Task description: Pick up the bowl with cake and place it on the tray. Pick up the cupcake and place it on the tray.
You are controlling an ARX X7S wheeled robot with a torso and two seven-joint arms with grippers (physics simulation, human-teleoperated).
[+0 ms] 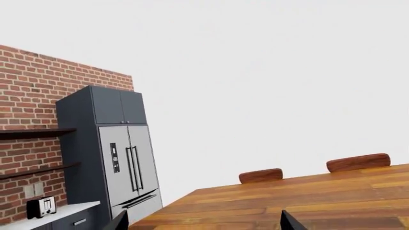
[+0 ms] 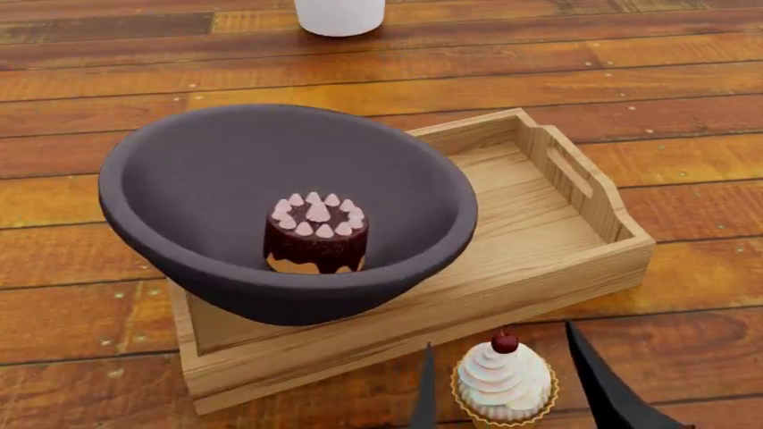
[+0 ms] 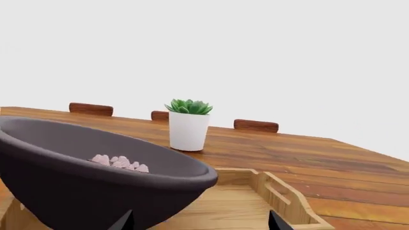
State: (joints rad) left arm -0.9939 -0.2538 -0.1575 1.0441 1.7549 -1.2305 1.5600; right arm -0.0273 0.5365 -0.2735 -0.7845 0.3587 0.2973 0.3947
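One big dark bowl sits on one wooden tray, at the tray's left end, and hangs a little over its edge. Inside the bowl stands one small chocolate cake with pink dots on top. One cupcake with white frosting and a red cherry stands on the wooden worktop, just in front of the tray. The right hand is spread wide, with one dark finger on each side of the cupcake, not pressing it. The left hand shows two dark tips held wide apart, holding nothing. One white pot with one green plant stands behind the tray.
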